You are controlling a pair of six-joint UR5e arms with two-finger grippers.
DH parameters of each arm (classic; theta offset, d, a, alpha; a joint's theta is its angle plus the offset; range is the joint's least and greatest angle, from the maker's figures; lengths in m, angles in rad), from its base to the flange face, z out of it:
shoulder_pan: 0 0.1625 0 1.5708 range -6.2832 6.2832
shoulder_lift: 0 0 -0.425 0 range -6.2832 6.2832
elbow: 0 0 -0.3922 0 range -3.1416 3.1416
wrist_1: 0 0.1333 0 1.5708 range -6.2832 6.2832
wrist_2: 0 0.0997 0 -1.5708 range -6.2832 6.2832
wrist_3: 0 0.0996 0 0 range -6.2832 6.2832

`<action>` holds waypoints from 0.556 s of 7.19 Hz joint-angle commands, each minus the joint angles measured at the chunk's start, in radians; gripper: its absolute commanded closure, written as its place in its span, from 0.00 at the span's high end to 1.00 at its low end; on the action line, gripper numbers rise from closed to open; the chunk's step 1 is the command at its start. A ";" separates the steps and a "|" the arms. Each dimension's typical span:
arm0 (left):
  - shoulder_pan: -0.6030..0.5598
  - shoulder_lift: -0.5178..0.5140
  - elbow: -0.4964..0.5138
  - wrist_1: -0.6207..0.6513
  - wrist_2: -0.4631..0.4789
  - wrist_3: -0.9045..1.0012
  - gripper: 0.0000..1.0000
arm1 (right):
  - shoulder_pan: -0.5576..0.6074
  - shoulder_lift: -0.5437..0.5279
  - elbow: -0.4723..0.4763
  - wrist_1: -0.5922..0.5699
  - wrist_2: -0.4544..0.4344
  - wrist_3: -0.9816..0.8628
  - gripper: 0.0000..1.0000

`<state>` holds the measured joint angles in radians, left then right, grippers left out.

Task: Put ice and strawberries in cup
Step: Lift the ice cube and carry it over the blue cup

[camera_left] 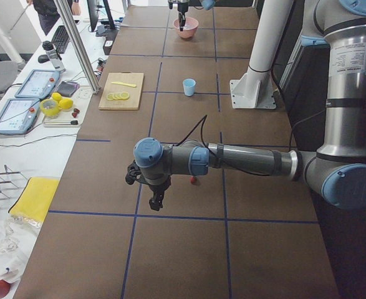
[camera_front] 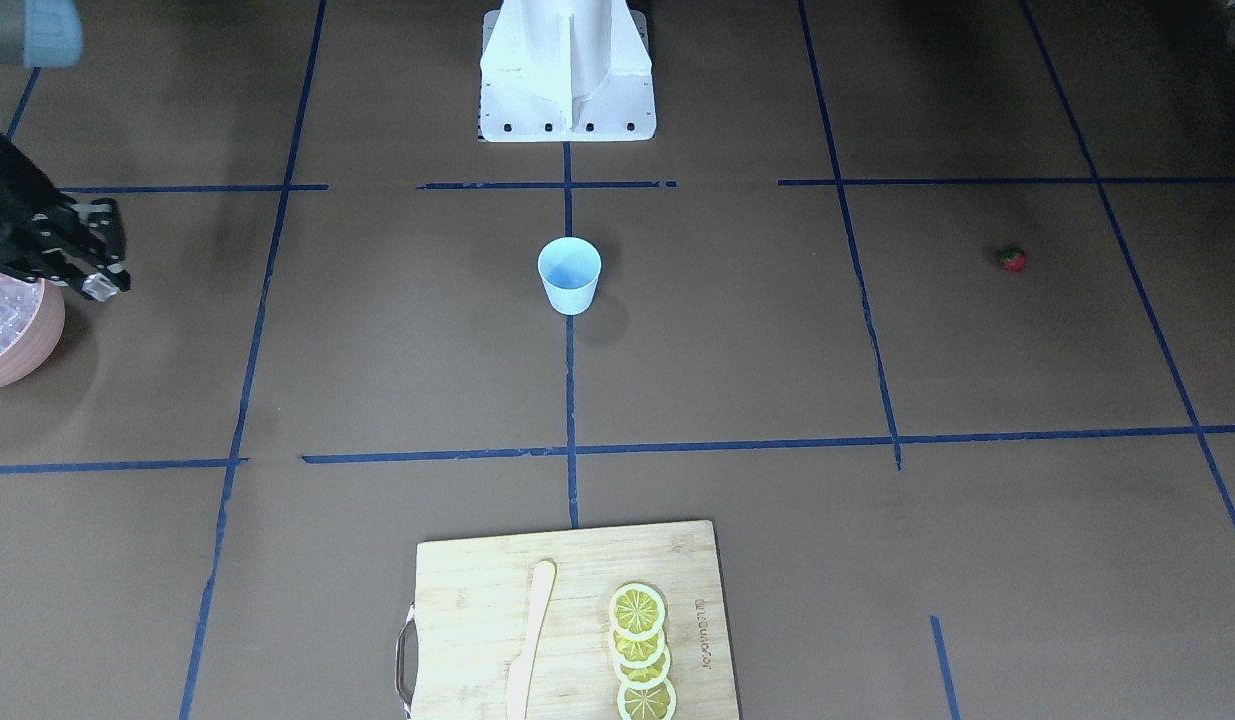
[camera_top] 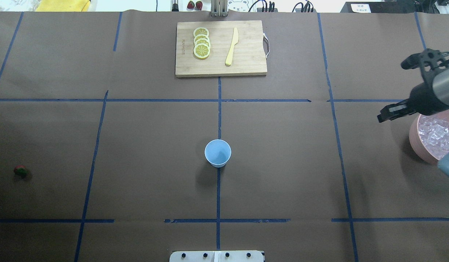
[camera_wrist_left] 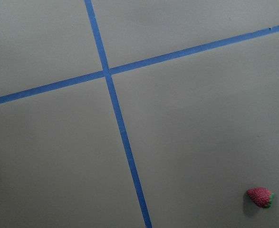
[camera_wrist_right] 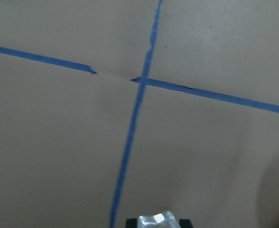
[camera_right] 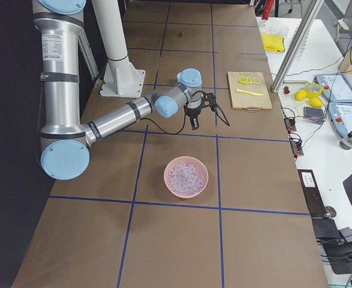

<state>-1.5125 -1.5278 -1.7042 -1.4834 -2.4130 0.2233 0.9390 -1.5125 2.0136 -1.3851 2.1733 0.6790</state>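
Observation:
The light-blue cup [camera_front: 569, 275] stands upright at mid-table, also in the overhead view [camera_top: 217, 153]. The ice [camera_top: 437, 133] is heaped in a pink bowl [camera_top: 413, 140] at the robot's right. My right gripper [camera_front: 99, 287] hangs beside the bowl's rim, shut on one ice cube [camera_wrist_right: 157, 220], well away from the cup. The strawberry [camera_top: 20, 170] lies alone on the table at the far left, and shows in the left wrist view [camera_wrist_left: 259, 197]. My left gripper [camera_left: 154, 200] hovers near it, seen only from the side, so I cannot tell whether it is open or shut.
A wooden cutting board [camera_top: 246, 67] with lemon slices [camera_top: 201, 43] and a pale knife [camera_top: 231, 47] lies at the far side. The robot base [camera_front: 567, 80] stands behind the cup. Blue tape lines cross the brown table.

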 commanded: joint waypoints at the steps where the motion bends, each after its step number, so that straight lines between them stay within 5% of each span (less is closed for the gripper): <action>1: 0.000 0.000 0.000 0.000 0.000 0.001 1.00 | -0.141 0.240 -0.003 -0.182 -0.071 0.155 0.00; 4: 0.000 -0.002 0.000 0.000 0.000 -0.001 1.00 | -0.268 0.476 -0.007 -0.378 -0.173 0.302 0.00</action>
<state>-1.5125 -1.5283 -1.7042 -1.4834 -2.4130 0.2236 0.7207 -1.1309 2.0086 -1.6854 2.0434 0.9212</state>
